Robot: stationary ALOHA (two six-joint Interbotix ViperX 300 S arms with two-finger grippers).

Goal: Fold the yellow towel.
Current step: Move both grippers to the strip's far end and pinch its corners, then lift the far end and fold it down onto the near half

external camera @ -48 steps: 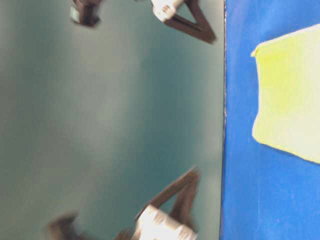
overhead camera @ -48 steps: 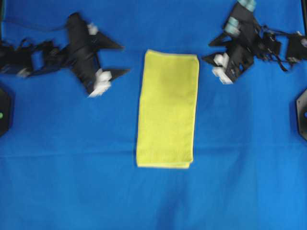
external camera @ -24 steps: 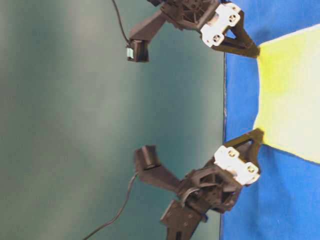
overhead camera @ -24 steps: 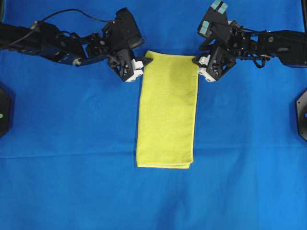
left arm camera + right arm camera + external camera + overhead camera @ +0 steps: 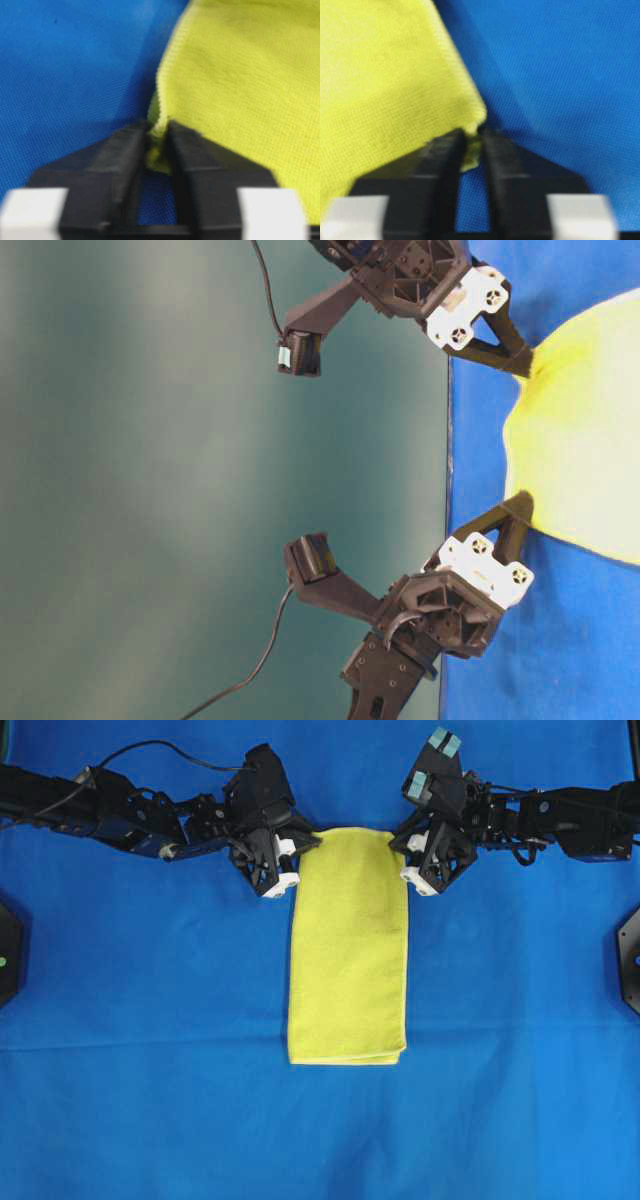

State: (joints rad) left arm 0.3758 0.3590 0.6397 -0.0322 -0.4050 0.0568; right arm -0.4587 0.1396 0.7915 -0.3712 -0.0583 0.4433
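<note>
The yellow towel (image 5: 348, 952) lies folded in a long strip in the middle of the blue cloth. My left gripper (image 5: 308, 844) is shut on the towel's far left corner, and the wrist view shows that corner (image 5: 159, 132) pinched between the black fingers. My right gripper (image 5: 398, 842) is shut on the far right corner, which the right wrist view shows (image 5: 472, 135) caught between its fingers. The far end of the towel (image 5: 585, 445) is drawn narrower between the two grippers. The near end lies flat.
The blue cloth surface (image 5: 150, 1050) covers the whole table around the towel. Black arm bases sit at the left edge (image 5: 8, 950) and right edge (image 5: 630, 955). Both arms stretch in along the far side.
Both grippers have closed in from the sides and shut on the towel's far corners. The far edge has narrowed and the towel has shifted slightly.
</note>
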